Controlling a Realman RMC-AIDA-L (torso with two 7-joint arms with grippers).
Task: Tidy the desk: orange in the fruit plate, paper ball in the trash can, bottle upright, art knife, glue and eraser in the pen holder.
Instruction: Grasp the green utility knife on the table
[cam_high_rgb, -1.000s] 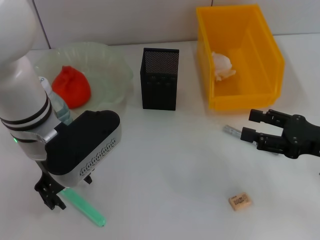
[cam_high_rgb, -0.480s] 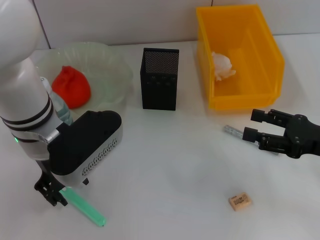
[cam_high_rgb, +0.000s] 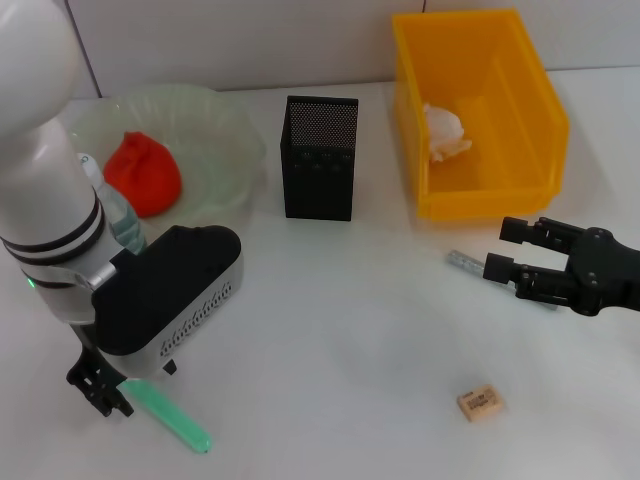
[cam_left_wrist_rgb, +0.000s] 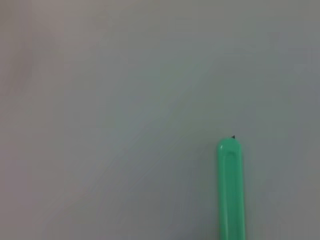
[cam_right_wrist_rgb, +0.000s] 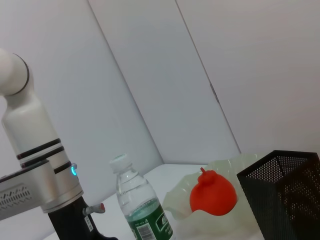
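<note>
Between left gripper (cam_high_rgb: 100, 388) and eraser (cam_high_rgb: 479, 402), bare table (cam_high_rgb: 340, 330)

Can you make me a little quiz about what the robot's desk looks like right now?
1. True or false: the orange is lying in the fruit plate.
2. What is inside the trash can? A) the eraser B) the paper ball C) the bottle
3. Fill in: the left gripper is down at one end of a long ____ stick.

Key
1. True.
2. B, the paper ball. The eraser lies on the table, and the bottle stands upright beside the fruit plate.
3. Green; the green stick lies flat on the table.
</note>
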